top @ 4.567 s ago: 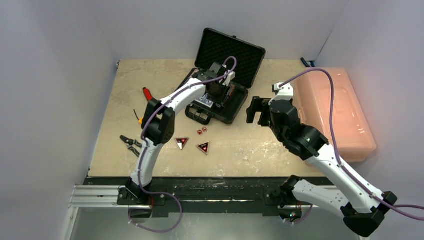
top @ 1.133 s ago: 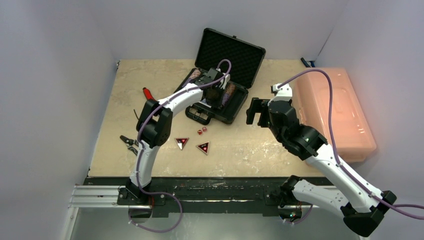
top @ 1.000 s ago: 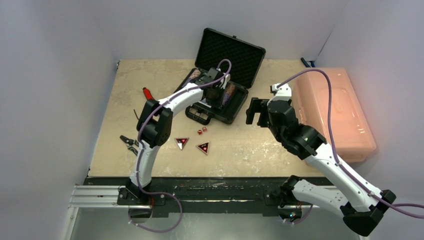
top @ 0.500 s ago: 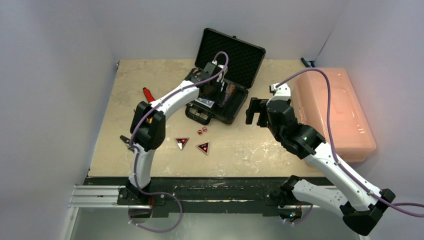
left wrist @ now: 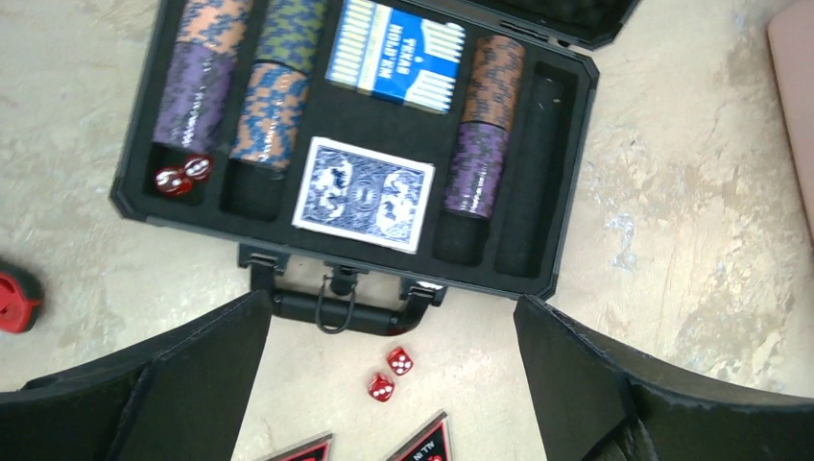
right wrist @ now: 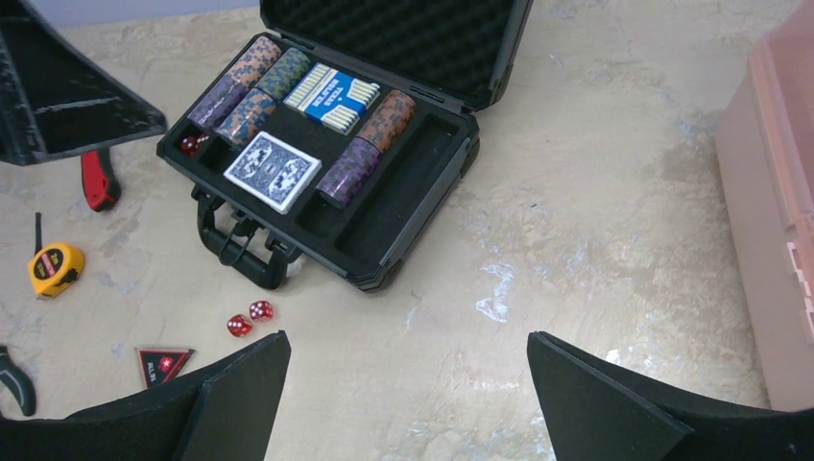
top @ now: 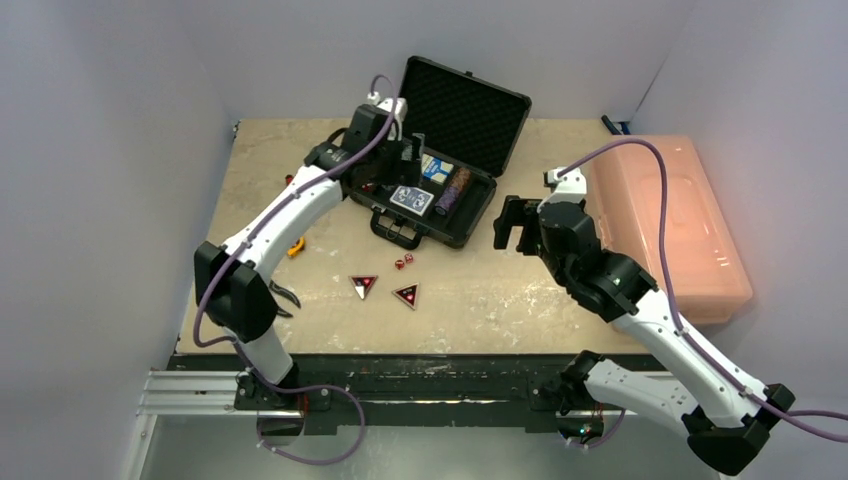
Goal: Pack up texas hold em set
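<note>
The black briefcase point(top: 470, 213) lies open on the table, lid up at the back. Its foam holds three chip stacks point(left wrist: 197, 82) point(left wrist: 274, 86) point(left wrist: 485, 125), a blue card box point(left wrist: 395, 55), a loose blue-backed deck point(left wrist: 363, 194) and two red dice point(left wrist: 182, 176). Two more red dice point(top: 404, 261) point(left wrist: 389, 375) point(right wrist: 248, 318) lie on the table by the handle. Two triangular buttons point(top: 364, 285) point(top: 406, 295) lie nearer me. My left gripper point(top: 402, 158) point(left wrist: 392, 303) hovers open and empty above the case's left side. My right gripper point(top: 513, 222) point(right wrist: 408, 336) hangs open and empty just right of the case.
A large pink bin point(top: 665, 225) point(right wrist: 778, 192) fills the right side. A red-handled tool point(top: 293, 185) point(right wrist: 96, 178) and a yellow tape measure point(top: 294, 245) point(right wrist: 55, 267) lie left of the case. Grey walls close in the table.
My left gripper has opened, lifted out of the middle of the case and drawn back to the left. The deck and chip stacks it covered now show. The right arm has not moved.
</note>
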`<action>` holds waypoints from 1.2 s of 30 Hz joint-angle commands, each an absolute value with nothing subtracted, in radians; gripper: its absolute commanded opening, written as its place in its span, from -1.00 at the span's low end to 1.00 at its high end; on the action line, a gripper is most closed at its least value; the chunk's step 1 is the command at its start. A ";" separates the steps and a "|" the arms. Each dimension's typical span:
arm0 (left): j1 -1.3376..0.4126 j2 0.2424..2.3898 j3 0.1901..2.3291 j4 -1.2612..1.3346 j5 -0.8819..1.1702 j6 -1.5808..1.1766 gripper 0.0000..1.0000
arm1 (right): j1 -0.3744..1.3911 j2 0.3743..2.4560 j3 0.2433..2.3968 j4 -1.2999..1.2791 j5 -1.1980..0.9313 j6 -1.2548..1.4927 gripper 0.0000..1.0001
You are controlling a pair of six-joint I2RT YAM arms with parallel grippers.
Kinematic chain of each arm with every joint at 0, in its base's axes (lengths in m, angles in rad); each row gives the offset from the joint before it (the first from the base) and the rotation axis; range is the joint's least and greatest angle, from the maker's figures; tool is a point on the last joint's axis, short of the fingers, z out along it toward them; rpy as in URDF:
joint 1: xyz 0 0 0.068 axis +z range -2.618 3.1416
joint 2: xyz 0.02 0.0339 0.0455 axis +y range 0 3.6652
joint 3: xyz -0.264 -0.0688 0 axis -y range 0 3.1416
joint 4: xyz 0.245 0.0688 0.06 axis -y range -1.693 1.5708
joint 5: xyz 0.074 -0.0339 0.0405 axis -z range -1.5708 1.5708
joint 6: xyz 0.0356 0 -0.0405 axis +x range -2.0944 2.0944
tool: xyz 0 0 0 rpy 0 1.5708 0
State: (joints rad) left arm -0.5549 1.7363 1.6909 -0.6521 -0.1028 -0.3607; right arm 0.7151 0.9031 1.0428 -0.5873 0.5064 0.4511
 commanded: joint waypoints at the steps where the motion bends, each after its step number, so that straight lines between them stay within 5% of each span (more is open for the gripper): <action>1: -0.474 1.628 1.599 -0.632 -0.018 -0.413 1.00 | 0.718 0.879 1.077 -0.591 0.508 0.457 0.98; 19: -0.463 1.055 1.173 -0.605 -0.165 -0.179 0.93 | 0.717 0.986 1.129 -0.550 0.400 0.447 0.98; 36: -0.463 0.928 1.073 -0.581 -0.356 -0.180 0.87 | 0.719 1.214 1.149 -0.449 0.040 0.277 0.98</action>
